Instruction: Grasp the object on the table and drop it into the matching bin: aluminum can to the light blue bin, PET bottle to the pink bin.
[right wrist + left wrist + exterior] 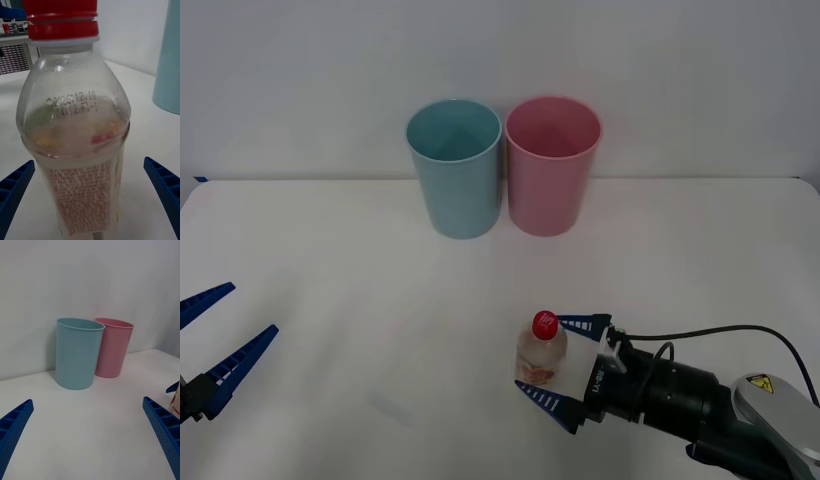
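Straddling PET bottle (541, 352), right gripper (568, 369) spread

Front view looks forward and down from above at the table (330, 300). Right wrist view sits close behind the bottle (75, 131). Left wrist view, low and farther back, shares the blue bin (78, 352) and pink bin (114, 348) with the front view.

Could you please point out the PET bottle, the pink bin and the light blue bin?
PET bottle (542, 352): front view, clear shoulder below the red cap.
pink bin (550, 190): front view, outer wall.
light blue bin (461, 195): front view, outer wall.
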Tool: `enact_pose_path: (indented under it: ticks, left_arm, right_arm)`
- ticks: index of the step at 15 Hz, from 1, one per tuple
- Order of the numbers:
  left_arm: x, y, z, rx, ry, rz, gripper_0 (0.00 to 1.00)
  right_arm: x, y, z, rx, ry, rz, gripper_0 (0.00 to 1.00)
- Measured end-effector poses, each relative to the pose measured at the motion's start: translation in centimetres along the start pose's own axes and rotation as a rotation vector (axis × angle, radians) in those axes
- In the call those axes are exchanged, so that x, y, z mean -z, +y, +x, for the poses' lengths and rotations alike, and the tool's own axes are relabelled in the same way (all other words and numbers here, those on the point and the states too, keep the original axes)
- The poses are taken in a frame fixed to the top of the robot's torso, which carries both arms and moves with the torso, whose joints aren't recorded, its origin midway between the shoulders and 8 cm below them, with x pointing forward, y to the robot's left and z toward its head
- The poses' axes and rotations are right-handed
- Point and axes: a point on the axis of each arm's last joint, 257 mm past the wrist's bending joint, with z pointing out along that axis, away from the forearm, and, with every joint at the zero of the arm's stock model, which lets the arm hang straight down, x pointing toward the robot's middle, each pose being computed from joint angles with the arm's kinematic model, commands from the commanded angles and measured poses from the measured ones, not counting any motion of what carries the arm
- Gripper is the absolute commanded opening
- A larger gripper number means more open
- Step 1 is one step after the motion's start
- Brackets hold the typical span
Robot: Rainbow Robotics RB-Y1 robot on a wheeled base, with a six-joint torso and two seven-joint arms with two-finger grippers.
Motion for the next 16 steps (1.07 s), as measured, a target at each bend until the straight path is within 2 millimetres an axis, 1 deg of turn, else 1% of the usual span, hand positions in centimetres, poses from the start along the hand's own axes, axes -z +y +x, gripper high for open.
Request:
enact_pose_path:
  ticks: [4,5,6,7,8,16]
  left_arm:
    - [0.00,0.00,0.00,0.000,0.000,0.000,1.00]
    - [0.00,0.00,0.00,0.000,0.000,0.000,1.00]
    - [0.00,0.00,0.00,0.000,0.000,0.000,1.00]
    - [0.00,0.00,0.00,0.000,0.000,0.000,1.00]
    - [0.00,0.00,0.00,0.000,0.000,0.000,1.00]
    - [0.00,0.00,0.00,0.000,0.000,0.000,1.00]
  right_arm:
    - [-0.89,0.02,-0.05,0.009,0.002,0.010,1.00]
    - [-0.98,0.10,0.02,0.008,0.003,0.010,0.70]
    - [-1.02,0.13,0.06,0.009,0.004,0.011,0.19]
    - [-1.05,0.14,0.05,0.010,0.005,0.011,0.04]
    - [-1.07,0.18,0.06,0.011,0.005,0.011,0.00]
    - [-1.20,0.20,-0.20,0.008,-0.001,0.008,0.00]
